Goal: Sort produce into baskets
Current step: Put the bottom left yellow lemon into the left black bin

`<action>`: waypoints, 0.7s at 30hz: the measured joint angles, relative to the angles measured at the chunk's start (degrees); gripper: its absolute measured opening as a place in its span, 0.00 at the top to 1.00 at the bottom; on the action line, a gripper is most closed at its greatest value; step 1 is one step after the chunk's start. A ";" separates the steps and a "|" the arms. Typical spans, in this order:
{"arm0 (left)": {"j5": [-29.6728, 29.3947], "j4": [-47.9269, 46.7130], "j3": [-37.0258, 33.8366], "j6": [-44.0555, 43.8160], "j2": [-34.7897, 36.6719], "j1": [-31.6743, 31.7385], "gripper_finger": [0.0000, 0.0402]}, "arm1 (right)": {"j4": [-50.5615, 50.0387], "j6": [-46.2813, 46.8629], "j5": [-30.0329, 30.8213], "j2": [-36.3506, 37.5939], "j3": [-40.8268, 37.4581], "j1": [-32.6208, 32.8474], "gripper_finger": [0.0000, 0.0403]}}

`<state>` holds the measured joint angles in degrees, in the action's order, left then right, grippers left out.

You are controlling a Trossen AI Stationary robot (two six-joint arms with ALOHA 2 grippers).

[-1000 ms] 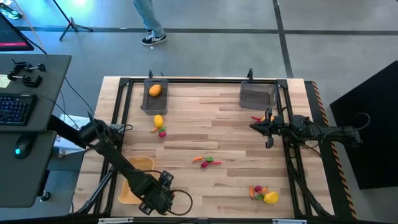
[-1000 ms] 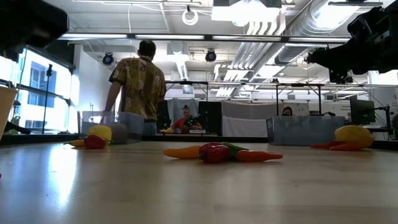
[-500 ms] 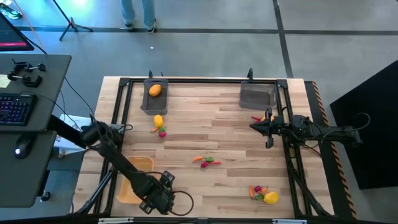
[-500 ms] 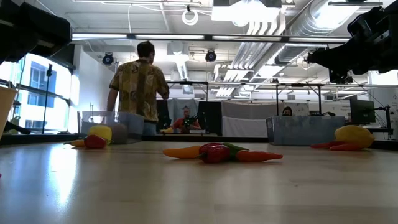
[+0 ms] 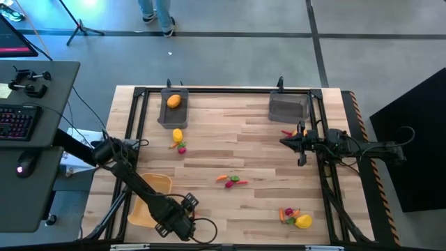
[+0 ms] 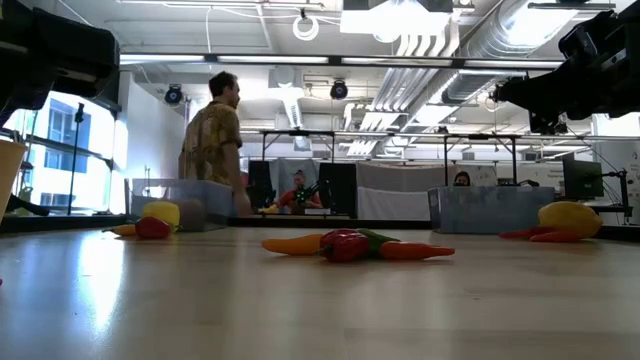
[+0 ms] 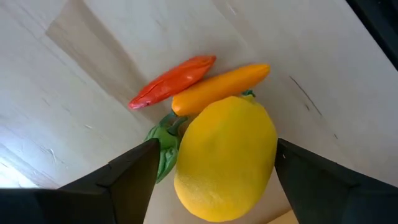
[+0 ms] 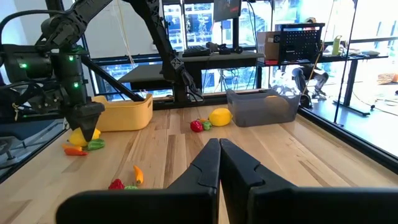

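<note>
The wooden table (image 5: 237,153) carries two grey bins at its far edge, the left bin (image 5: 173,108) and the right bin (image 5: 287,107); a tan tray (image 5: 148,202) lies near the front left corner; produce lies in clusters: below the left bin (image 5: 178,139), mid-table (image 5: 231,180), front right (image 5: 295,217); a red piece (image 5: 286,132) lies just below the right bin.

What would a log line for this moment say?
left gripper: jaws open either side of lemon, beside tan tray | right gripper: jaws shut, idle near right grey bin | stage: pre-grasp
</note>
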<state>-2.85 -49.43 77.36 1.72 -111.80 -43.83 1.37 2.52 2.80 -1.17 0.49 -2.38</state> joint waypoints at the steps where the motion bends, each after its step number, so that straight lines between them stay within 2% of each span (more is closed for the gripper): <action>1: 0.00 0.03 0.00 -0.01 0.01 -0.02 0.30 | -0.01 0.01 -0.01 0.00 0.00 0.01 1.00; 9: 0.55 -3.14 2.34 -4.36 0.35 0.11 0.55 | 0.01 0.00 0.00 0.00 -0.01 0.00 1.00; 11: 1.66 -5.07 4.30 -5.45 2.14 0.58 0.60 | -0.01 0.00 0.01 0.00 0.00 0.01 1.00; 14: 1.78 -7.23 6.24 -8.87 7.40 2.14 0.62 | 0.00 0.01 -0.01 0.00 0.00 -0.01 1.00; 17: -4.70 -7.31 6.82 -12.61 15.24 4.41 0.60 | -0.01 0.01 0.00 0.00 -0.02 0.00 1.00; 19: -13.83 -8.02 6.83 -15.81 21.05 6.12 0.58 | -0.01 0.00 0.01 0.00 0.00 -0.01 1.00; 21: -25.76 -10.12 6.91 -21.22 26.25 8.51 0.57 | -0.01 0.00 0.01 0.00 0.00 0.01 1.00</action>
<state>-28.61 -59.55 84.27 -19.50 -85.55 -35.32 1.37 2.53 2.81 -1.17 0.49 -2.37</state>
